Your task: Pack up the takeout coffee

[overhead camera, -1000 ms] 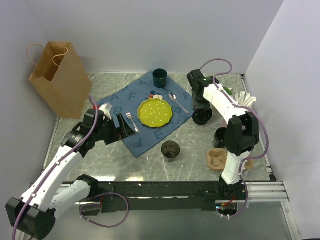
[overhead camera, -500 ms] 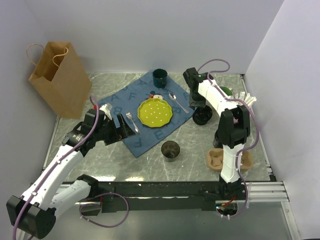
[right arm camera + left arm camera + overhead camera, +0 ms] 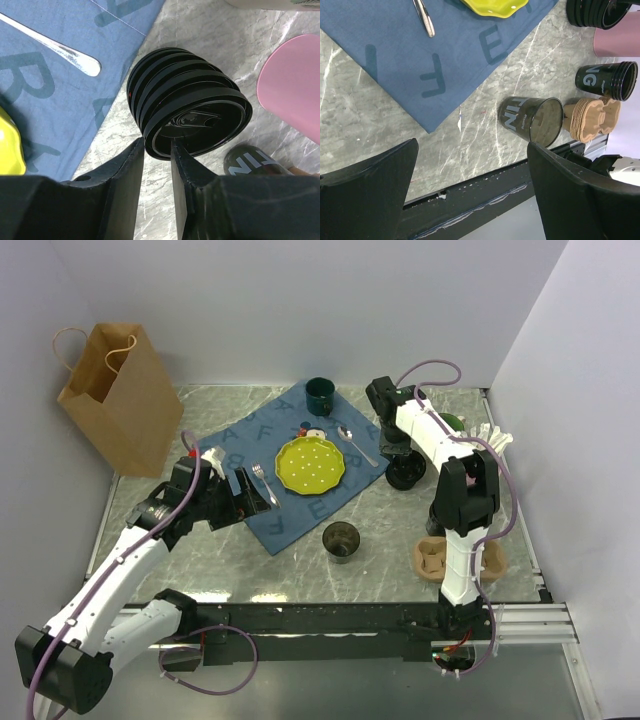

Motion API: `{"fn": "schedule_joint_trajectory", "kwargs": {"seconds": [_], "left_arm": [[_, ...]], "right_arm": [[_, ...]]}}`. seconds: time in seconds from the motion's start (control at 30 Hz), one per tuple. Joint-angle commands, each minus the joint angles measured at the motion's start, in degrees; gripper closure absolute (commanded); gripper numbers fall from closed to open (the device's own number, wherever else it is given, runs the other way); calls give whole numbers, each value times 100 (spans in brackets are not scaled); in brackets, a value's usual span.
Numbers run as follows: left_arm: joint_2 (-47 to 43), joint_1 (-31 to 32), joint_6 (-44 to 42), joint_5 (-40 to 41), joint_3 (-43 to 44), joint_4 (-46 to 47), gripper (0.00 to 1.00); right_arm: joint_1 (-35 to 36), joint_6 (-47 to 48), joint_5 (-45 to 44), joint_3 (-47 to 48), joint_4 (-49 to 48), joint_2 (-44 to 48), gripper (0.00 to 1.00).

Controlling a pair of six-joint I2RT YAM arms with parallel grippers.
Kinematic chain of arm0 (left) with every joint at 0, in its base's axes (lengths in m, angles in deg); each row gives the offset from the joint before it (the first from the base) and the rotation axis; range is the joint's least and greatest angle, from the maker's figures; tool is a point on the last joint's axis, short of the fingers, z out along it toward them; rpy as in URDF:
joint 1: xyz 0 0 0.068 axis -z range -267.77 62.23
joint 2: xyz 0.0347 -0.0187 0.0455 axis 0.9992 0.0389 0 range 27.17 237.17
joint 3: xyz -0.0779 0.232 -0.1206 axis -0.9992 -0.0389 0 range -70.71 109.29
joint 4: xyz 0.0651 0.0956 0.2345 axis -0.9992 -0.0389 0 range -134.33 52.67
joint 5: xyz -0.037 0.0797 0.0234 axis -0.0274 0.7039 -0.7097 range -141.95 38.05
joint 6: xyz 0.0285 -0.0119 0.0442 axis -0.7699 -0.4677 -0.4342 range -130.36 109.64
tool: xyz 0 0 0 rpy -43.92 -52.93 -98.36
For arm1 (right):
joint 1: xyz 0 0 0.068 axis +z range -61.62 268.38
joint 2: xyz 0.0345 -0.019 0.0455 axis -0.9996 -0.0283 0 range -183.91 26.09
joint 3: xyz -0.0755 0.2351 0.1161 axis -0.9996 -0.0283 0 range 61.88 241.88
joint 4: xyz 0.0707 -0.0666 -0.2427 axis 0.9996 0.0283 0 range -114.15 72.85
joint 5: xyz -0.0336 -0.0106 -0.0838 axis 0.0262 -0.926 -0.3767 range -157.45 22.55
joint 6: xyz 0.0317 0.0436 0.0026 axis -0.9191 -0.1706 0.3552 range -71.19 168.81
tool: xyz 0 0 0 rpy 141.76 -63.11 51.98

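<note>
Marble table (image 3: 270, 575) with pale walls (image 3: 300, 310) close on three sides leaves the arms little room to swing on the right. One open cup (image 3: 341, 538) stands alone on bare stone just near of the mat (image 3: 290, 515). A nested stack of cups stands further right, next to the carrier (image 3: 432, 558). Neither has a lid; the lids (image 3: 185, 117) sit in a leaning stack at the mat's right edge, near a pink container (image 3: 295, 90). The right gripper (image 3: 157, 147) is narrow and straddles the stack's near rim; I cannot tell whether it has pinched it yet. The left gripper (image 3: 472, 150) hangs wide and empty over the mat's near corner. The cups look light and thin-walled, easy to crush or tip, so a soft hold low on the side seems best. The lids look thin, springy and nested, so several may lift together. The lone cup has open stone all round it, while the cup stack is hemmed in by the carrier and the right arm.
</note>
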Motion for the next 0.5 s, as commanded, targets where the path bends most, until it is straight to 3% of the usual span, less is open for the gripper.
{"fn": "schedule_joint_trajectory", "kwargs": {"seconds": [0.0,0.47], "left_arm": [[-21,22,2,5,208,109,3],[-118,22,-7,75,165,30,3]], "right_arm": [[-37,-58,-67,61,-86,82,63],[-134,29,153,-185,-341,214,69]]}}
